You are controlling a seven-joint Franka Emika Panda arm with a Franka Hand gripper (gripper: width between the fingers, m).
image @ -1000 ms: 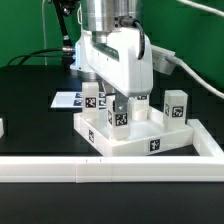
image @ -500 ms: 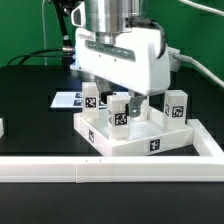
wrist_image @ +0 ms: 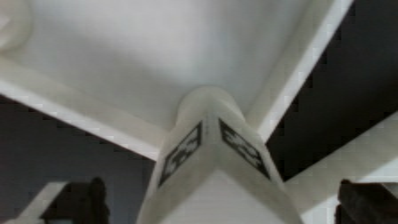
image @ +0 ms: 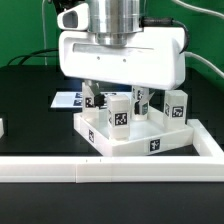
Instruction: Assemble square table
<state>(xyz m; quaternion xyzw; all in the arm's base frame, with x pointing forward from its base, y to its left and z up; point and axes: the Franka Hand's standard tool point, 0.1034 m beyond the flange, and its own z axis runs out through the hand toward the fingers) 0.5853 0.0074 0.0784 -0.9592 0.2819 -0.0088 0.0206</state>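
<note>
square table (image: 140,140) slab lies against the border rail (image: 100,168), tag on its near edge. one leg (image: 118,112) now stands upright in the slab on its own; a second ago the gripper (image: 116,95) was clamped on it near its top. since then the jaws have spread fully and the hand has stayed at the same height, holding nothing. reads as leg seated and released. more legs (image: 176,104) stand at the slab's far edge, apparently next.
</note>
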